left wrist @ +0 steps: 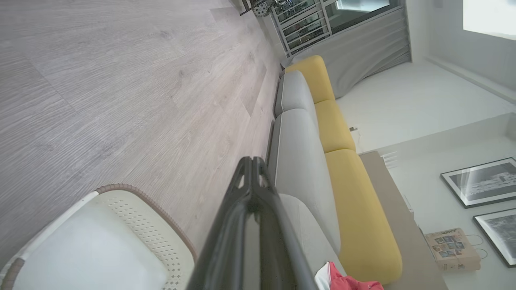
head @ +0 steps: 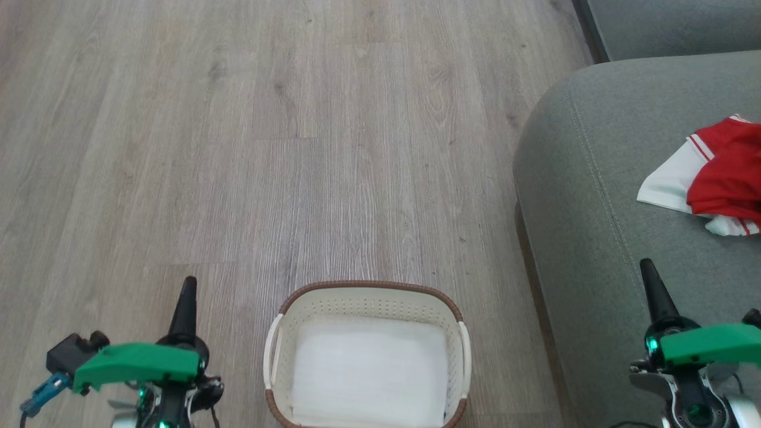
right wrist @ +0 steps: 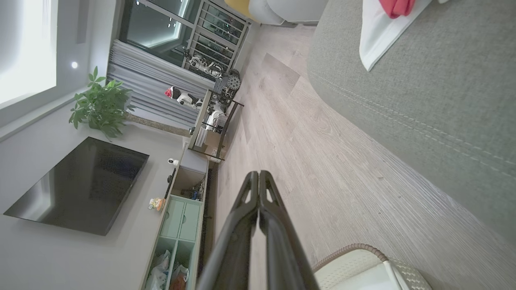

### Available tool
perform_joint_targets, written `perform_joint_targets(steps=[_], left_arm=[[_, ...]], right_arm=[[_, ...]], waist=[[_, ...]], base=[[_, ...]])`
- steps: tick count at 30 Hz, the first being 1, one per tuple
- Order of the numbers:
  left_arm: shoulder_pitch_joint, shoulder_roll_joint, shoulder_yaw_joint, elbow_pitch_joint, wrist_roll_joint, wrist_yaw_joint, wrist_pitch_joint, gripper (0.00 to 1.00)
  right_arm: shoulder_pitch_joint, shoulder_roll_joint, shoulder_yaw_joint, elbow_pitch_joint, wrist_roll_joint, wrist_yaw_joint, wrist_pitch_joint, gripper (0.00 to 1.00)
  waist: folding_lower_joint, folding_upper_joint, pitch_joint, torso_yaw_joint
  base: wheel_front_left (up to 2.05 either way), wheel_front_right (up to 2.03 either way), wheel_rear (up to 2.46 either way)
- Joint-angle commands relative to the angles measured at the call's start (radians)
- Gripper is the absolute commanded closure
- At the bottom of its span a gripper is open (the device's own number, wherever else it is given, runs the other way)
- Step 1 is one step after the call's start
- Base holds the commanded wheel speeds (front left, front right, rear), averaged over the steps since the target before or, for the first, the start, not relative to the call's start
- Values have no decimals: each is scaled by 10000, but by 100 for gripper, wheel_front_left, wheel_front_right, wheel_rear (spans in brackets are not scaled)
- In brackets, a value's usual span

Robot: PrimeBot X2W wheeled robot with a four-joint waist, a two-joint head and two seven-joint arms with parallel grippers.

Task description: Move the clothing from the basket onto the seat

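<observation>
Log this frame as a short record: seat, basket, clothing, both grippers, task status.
seat: grey-green cushion, on the robot's right
basket: on wood floor, visible inside bare
clothing: red-and-white garment lying on the seat
left gripper: shut, empty, left of basket
right gripper: shut, empty, by the seat
task status: not done

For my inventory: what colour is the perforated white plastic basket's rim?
Brown; the basket rim shows best in head view.

Red clothing (right wrist: 383, 28) on grey-green seat (right wrist: 423, 104)
</observation>
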Motion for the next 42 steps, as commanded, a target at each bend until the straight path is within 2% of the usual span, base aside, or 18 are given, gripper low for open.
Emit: perform_joint_targets(steps=[1, 38, 42], left_arm=[[-557, 167, 332, -286, -348, -103, 127, 100], [-753, 142, 1349, -183, -4420, -698, 1214, 100], [-755, 131, 1368, -181, -4421, -700, 1230, 100]], right_arm=[[-597, -28, 17, -273, 293, -1, 81, 100], [-927, 735, -422, 131, 3485, -2, 1178, 100], [-928, 741, -429, 133, 3491, -2, 1186, 100]], waist=[[0, 0, -11, 3], [0, 0, -219, 53], [0, 0, -219, 54]], base=[[0, 0, 0], [0, 0, 0], [0, 0, 0]])
